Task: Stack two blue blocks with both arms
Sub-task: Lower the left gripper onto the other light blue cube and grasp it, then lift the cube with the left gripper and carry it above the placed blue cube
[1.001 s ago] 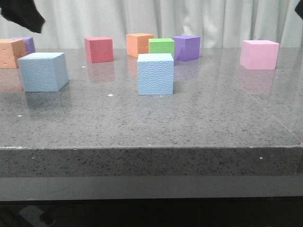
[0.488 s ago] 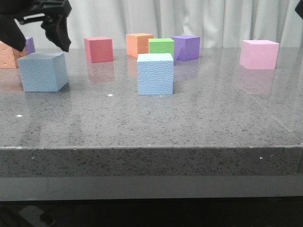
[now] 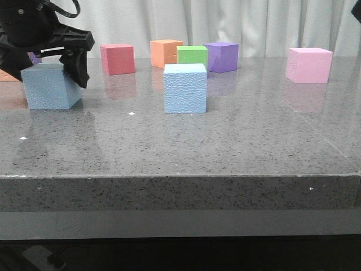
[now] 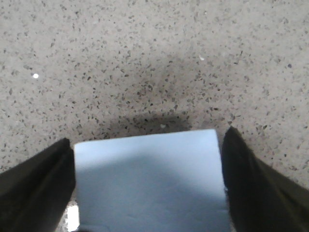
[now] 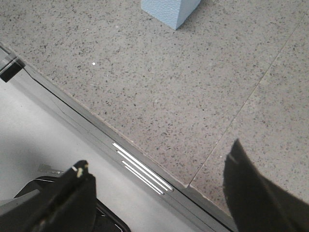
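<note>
Two pale blue blocks stand apart on the grey table. The left blue block (image 3: 49, 90) (image 4: 149, 183) sits between the black fingers (image 4: 41, 186) of my left gripper (image 3: 45, 72) (image 4: 147, 145), which has come down over it. The jaws stand open, one on each side and close to the block's faces, and the block rests on the table. The other blue block (image 3: 185, 88) (image 5: 169, 8) stands alone at the table's middle. My right gripper (image 5: 158, 157) hangs open and empty over the table's front edge, well short of that block.
Along the back stand a red cube (image 3: 118, 58), an orange cube (image 3: 166, 53), a green cube (image 3: 192, 55), a purple cube (image 3: 221, 56) and a pink cube (image 3: 308, 65). The table's front edge (image 3: 180, 178) runs across the view.
My left gripper has dropped from the upper left corner down over the left blue block, and its fingers now straddle it. Neither blue block has moved.
</note>
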### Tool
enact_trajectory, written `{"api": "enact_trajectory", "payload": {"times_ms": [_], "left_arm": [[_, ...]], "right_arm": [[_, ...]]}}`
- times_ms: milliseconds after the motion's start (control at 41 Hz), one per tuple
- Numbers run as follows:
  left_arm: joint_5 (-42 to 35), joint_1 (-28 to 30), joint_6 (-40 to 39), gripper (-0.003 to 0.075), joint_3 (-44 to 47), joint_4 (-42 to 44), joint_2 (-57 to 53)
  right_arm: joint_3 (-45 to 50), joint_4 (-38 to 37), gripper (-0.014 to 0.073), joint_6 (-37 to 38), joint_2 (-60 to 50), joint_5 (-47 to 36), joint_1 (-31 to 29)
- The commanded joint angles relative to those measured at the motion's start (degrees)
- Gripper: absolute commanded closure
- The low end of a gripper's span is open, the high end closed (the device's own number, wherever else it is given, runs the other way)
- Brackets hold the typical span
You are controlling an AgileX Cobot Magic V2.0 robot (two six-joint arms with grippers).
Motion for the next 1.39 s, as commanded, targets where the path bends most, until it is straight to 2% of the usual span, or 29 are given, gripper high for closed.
{"api": "enact_trajectory", "payload": {"times_ms": [0, 171, 269, 366, 488, 684, 855, 1367], "left_arm": [[-1.41, 0.08, -0.57, 0.0220, -1.95, 0.32, -2.51], [-0.30, 0.08, -0.57, 0.0344, -1.95, 0.21, -2.51], [1.79, -0.34, 0.67, 0.0363, -2.96, -0.06, -2.62], [4.46, -1.61, 6.44, 0.0363, -5.73, -0.77, -2.62], [8.64, -4.15, 19.35, 0.0363, -11.42, -5.95, -2.62], [13.62, -8.93, 47.91, 0.0363, -20.17, -18.88, -2.62], [14.59, -12.19, 61.21, 0.0364, -23.55, -27.07, -2.41], [17.78, -15.51, 73.38, 0.0365, -32.49, -27.31, 5.53]], "right_arm": [[-1.42, -0.12, 0.0043, -0.48, -0.45, -3.13, -0.26], [-1.42, -0.12, 0.0043, -0.48, -0.45, -3.13, -0.26], [-1.42, -0.12, 0.0043, -0.48, -0.45, -3.13, -0.26], [-1.42, -0.12, 0.0043, -0.48, -0.45, -3.13, -0.26], [-1.42, -0.12, 0.0043, -0.48, -0.45, -3.13, -0.26], [-1.42, -0.12, 0.0043, -0.48, -0.45, -3.13, -0.26], [-1.42, -0.12, 0.0043, -0.48, -0.45, -3.13, -0.26], [-1.42, -0.12, 0.0043, -0.48, -0.45, -3.13, -0.26]]}}
